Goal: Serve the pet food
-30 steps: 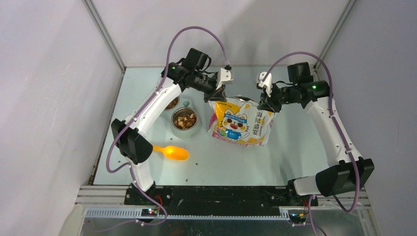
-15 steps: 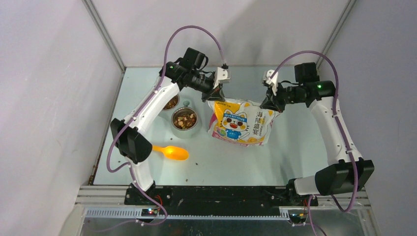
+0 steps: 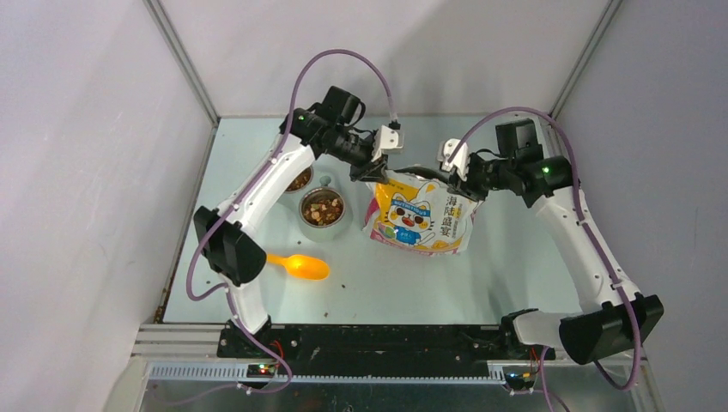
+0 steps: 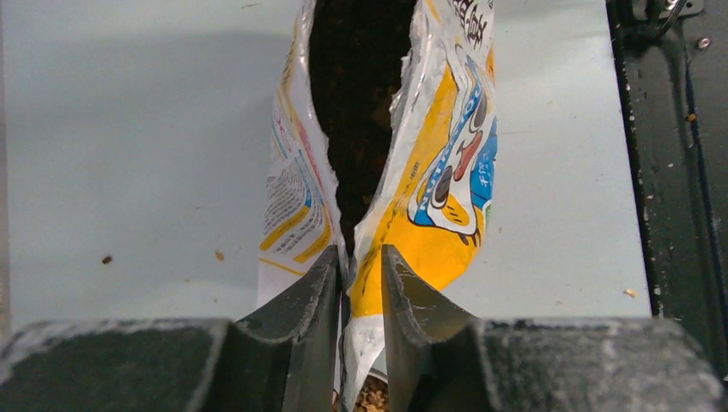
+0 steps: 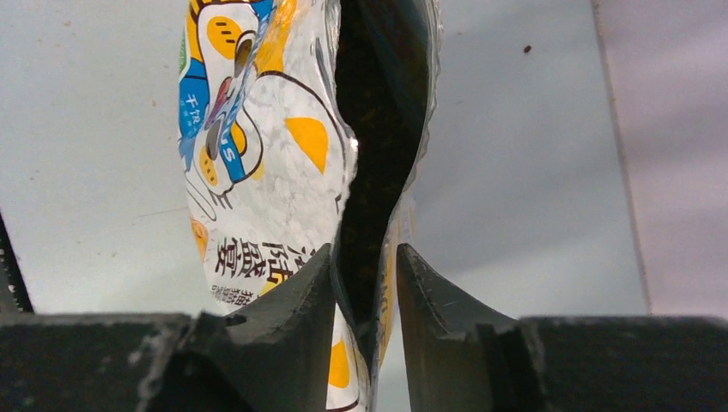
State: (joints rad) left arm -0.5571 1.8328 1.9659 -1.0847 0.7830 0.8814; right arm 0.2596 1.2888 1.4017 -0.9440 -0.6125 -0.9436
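Front left on the pale blue-green table top point(image 3: 386, 283) lies the orange plastic long-handled scoop point(image 3: 300, 265), free, spoon end to the right. Just beyond it stand two round shiny steel bowls. The near steel bowl point(image 3: 324, 233) holds pet food point(image 3: 323, 209): small mixed kibble, mostly brown w/ reddish & pale bits. The far steel bowl point(image 3: 298, 190), half under the left arm, shows brown pieces too.

By its looks the kibble is dry, hard, light & loose. It prob. rolls and scatters, so no use pinching pieces; move it w/ the scoop, held by the handle, or by tipping the bag.

The left gripper point(image 4: 360, 251) sits astride the bag's top-left rim, fingers a little apart w/ film btwn them; can't tell if they bite.

The white-and-yellow crinkly film bag w/ cartoon cat point(image 3: 421, 219) stands upright mid-table, torn mouth open, dark inside; more food is prob. in there. The film looks thin, soft & slick, so take it at both top corners, else the mouth folds or the bag slumps.

The right gripper point(image 5: 364, 249) is at the top-right rim, fingers apart. The bag's two walls pass btwn them unsquashed, so it's not clamped.
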